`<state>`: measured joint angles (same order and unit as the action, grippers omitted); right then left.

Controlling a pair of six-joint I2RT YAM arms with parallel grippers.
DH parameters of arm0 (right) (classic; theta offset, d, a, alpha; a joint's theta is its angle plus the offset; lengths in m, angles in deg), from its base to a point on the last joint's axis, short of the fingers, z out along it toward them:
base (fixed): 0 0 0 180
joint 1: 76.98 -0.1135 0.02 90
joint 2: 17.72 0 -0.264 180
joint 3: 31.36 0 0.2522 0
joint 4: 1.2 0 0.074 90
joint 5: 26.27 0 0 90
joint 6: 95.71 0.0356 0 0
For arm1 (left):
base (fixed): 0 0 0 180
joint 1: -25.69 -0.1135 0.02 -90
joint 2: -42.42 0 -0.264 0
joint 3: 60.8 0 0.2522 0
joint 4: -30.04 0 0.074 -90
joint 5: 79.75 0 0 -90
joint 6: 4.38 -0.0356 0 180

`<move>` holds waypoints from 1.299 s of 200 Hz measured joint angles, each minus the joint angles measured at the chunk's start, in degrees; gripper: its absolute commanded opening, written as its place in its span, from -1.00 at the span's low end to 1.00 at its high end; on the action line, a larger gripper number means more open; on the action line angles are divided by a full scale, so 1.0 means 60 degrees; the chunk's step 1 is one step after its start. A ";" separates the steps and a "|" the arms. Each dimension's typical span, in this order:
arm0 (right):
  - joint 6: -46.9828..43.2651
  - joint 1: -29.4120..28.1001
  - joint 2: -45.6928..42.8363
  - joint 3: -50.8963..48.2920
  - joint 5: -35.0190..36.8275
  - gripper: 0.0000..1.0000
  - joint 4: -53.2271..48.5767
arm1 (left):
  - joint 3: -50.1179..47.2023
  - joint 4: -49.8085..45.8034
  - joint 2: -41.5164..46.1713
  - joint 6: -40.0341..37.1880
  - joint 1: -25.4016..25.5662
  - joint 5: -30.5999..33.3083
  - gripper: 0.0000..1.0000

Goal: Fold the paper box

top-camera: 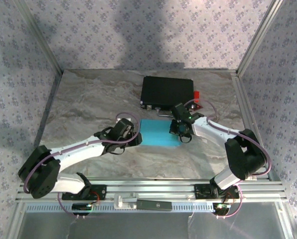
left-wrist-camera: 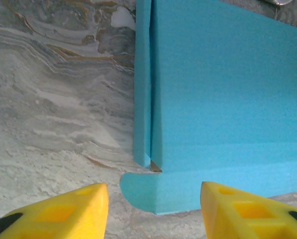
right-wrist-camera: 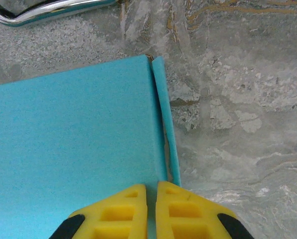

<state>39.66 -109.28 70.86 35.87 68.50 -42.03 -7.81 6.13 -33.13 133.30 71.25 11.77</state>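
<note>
Box (top-camera: 160,133) flat on bench (top-camera: 88,99): right jaws, pressed together, should pin its 3 o'clock edge while spread left jaws close squarely on the tab (left-wrist-camera: 143,191).

Soft, even light casts broad shadows on the back wall (top-camera: 138,30); the left hand (left-wrist-camera: 153,211) looks blurred.

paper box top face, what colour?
Bright cyan-blue; the paper box shows best in the left wrist view.

Paper box (top-camera: 160,133) | bright cyan cardboard, lying flat on the marble tabletop (top-camera: 88,99) | long axis 9 to 3 o'clock | narrow flaps creased along both short edges (rounded tab at one corner)
</note>
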 measured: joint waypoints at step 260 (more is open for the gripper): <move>-0.2135 0.1147 -0.1166 -0.0929 -0.1577 -0.17 -0.0062 | 0.0739 0.1778 -0.2550 -0.0579 -0.0386 -0.0739 -0.46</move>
<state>26.85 -102.39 63.87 30.30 59.04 -42.40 -3.38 16.79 -48.43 129.83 68.93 7.33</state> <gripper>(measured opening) 0.450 0.275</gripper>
